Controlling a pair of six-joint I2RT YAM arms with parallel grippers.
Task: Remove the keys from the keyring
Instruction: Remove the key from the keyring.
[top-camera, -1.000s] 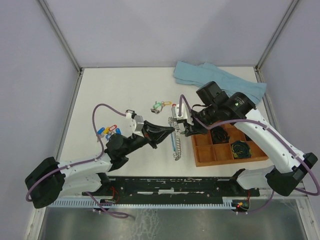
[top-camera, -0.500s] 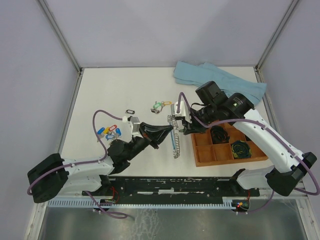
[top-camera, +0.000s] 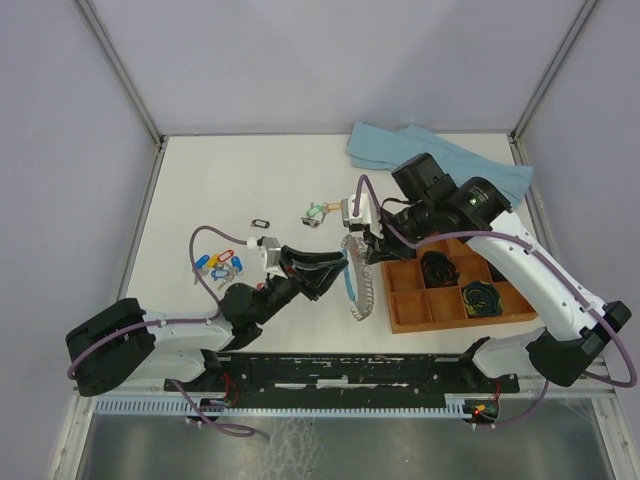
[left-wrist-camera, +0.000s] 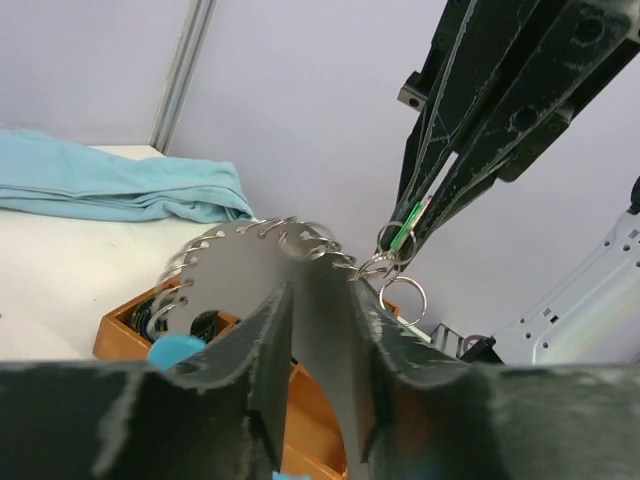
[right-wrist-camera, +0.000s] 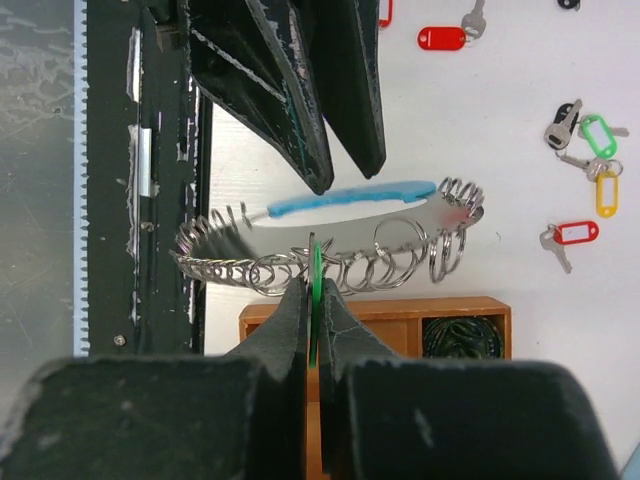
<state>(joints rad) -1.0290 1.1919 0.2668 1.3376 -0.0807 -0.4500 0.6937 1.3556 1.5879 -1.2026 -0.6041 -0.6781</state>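
The keyring (top-camera: 363, 295) hangs in the air between my grippers, its light-blue arc (right-wrist-camera: 350, 195) on one side and a jagged row of small metal rings on the other. My left gripper (top-camera: 342, 262) is opening at the blue arc; in the left wrist view (left-wrist-camera: 320, 300) the ring loop (left-wrist-camera: 250, 232) rises just beyond its fingers. My right gripper (top-camera: 362, 243) is shut on a key's green tag (right-wrist-camera: 314, 262) that hangs on the ringed side, as the right wrist view (right-wrist-camera: 313, 292) shows. Loose keys (top-camera: 216, 265) with red, blue and yellow tags lie at the left.
A wooden compartment tray (top-camera: 400, 322) at the right holds black coiled cables (top-camera: 480, 298). A light-blue cloth (top-camera: 430, 155) lies at the far right. A green-and-yellow tagged key bunch (top-camera: 320, 212) and a small black tag frame (top-camera: 260, 223) lie on the white table.
The keyring has been turned from edge-on to a wider loop. My left gripper has stayed in nearly the same place. My right gripper has shifted a little to the far side, still on the green tag.
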